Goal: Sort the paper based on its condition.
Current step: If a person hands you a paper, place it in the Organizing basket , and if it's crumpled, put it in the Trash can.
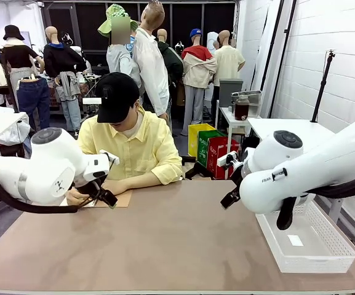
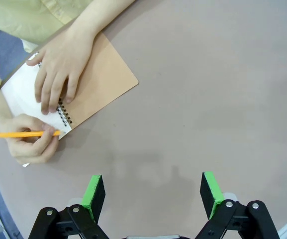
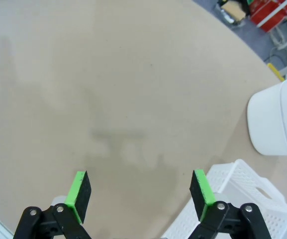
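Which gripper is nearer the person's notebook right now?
Left. The left gripper hovers over bare tabletop a short way from the spiral notebook. The right gripper is far from it, by the white basket.

Only near-legible print: small dark lettering (image 1: 266, 179) on the right arm (image 1: 300, 169), white housing near the joint. Reads like "FRANKA", can't confirm every letter. Left arm (image 1: 48, 166) carries a small dark logo mark (image 1: 59, 183), unreadable. Red box (image 1: 221, 153) and green box (image 1: 207, 144) on the floor behind the table have white print, too small to read.
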You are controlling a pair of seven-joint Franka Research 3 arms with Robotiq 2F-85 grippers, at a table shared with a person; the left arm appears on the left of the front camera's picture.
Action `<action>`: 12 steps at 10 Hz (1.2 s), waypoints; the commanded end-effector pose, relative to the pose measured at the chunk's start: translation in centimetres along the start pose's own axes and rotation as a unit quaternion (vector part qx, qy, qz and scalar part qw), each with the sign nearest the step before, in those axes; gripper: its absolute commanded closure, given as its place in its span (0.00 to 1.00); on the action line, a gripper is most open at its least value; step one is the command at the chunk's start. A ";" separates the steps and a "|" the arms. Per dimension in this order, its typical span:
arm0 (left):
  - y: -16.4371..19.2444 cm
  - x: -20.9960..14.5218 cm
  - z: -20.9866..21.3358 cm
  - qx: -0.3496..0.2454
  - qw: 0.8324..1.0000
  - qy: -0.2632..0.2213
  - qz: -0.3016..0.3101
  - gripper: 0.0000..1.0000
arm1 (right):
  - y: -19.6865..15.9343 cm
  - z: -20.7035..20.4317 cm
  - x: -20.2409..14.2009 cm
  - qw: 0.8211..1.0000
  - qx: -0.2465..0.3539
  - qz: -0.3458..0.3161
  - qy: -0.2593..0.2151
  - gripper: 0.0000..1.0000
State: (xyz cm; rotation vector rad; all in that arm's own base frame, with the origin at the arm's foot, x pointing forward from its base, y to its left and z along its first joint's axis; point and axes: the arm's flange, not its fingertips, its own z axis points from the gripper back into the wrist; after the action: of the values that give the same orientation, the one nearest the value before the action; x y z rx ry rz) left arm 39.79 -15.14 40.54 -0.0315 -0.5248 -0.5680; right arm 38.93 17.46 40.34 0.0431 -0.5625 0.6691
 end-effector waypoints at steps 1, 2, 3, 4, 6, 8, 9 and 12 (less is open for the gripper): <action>-0.2 1.3 3.4 -0.004 0.999 0.015 0.032 0.00 | -1.0 3.3 1.4 1.000 0.025 0.008 0.005 0.00; -0.3 2.0 5.1 -0.014 0.999 0.021 0.036 0.00 | -0.7 4.7 2.2 0.999 0.031 0.015 0.008 0.00; -0.6 2.8 6.7 -0.016 0.999 0.026 0.038 0.00 | -0.5 6.0 2.7 0.999 0.038 0.022 0.008 0.00; -0.9 3.5 8.2 -0.010 0.999 0.027 0.039 0.00 | -0.5 7.3 3.2 0.999 0.045 0.030 0.005 0.00; -1.2 4.6 11.4 0.005 0.999 0.023 0.038 0.00 | -0.2 9.9 4.0 0.997 0.059 0.047 -0.008 0.00; -2.0 5.3 13.7 0.020 0.999 0.008 0.031 0.00 | -0.1 12.0 4.2 0.995 0.072 0.059 -0.024 0.00; -2.1 5.3 14.7 0.025 0.999 -0.001 0.031 0.00 | 0.0 12.9 4.2 0.994 0.076 0.067 -0.032 0.00; -2.5 5.0 16.3 0.026 0.999 -0.021 0.034 0.00 | 0.5 15.0 4.0 0.991 0.088 0.083 -0.061 0.00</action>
State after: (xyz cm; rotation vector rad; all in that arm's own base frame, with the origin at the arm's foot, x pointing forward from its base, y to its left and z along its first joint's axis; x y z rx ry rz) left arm 35.02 -16.91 57.13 -0.0267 -0.5730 -0.5274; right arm 34.27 17.36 55.34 0.1596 -0.6243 0.8443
